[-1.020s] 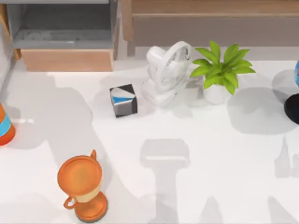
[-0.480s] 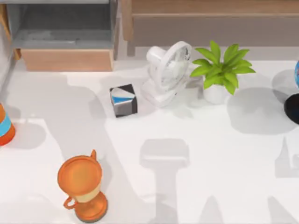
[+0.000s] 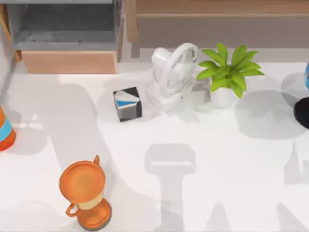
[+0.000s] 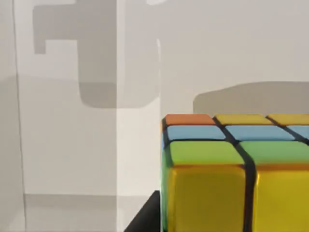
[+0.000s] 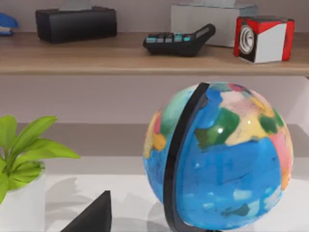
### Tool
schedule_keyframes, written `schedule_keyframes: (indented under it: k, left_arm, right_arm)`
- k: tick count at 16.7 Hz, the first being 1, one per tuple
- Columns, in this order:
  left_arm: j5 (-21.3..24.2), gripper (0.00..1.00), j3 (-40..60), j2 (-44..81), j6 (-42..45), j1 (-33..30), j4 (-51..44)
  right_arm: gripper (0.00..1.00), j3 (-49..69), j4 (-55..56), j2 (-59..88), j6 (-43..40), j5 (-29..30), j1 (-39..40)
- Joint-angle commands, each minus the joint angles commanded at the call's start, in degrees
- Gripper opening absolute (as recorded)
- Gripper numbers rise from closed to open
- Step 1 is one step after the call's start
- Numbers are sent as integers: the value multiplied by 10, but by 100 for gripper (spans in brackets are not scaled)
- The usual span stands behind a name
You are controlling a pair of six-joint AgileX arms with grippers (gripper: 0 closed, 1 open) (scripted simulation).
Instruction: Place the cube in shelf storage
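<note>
Left wrist view: the cube [image 4: 231, 169] sat huge and close against the camera, yellow squares facing it, green, blue and orange rows behind, with a dark sliver of the left claw's finger [image 4: 145, 220] just beside its lower corner. Whether that claw was clenched on it, I could not tell; the cube hung over the white counter [image 4: 67, 145], shadows below it.

From the right wrist, a black finger tip [image 5: 94, 215] poked in, and I could not tell that claw's state either. Just beyond it stood the globe [image 5: 222, 154] on the counter, and the potted plant [image 5: 21, 159] was off to one side. Behind them ran the shelf storage [image 5: 120, 55], its wooden board carrying a black box [image 5: 75, 23], a calculator [image 5: 178, 41] and a red and white cube [image 5: 264, 38].

From the top, the shelf storage [image 3: 217, 9] lined the counter's far edge toward the right. The grey-lined box [image 3: 67, 38] sat at the far left corner. A white fan [image 3: 171, 77] stood mid-counter near the far edge, and the black, white and blue cube [image 3: 128, 103] was just beside it. An orange trophy [image 3: 86, 193] stood near the front left.
</note>
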Motion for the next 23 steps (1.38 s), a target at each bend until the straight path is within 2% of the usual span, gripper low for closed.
schedule_keyframes:
  k: [3,6,9,13,16,19,23]
  left_arm:
    - [-7,0,-16,-29,6,-3,-12]
    - [-21,0,-53,-106,20,-33,-21]
    - [-35,0,-117,-194,32,-110,-6]
    - [-64,0,-236,-281,39,-266,70]
    - [-103,0,-330,-322,36,-389,180]
    - [-158,0,-412,-342,31,-492,340]
    - [-258,0,-490,-325,28,-571,614]
  right_arm:
    - [100,0,0,0,0,0,0]
    - [100,0,0,0,0,0,0]
    - [100,0,0,0,0,0,0]
    - [100,0,0,0,0,0,0]
    - [100,0,0,0,0,0,0]
    - [100,0,0,0,0,0,0]
    - [100,0,0,0,0,0,0]
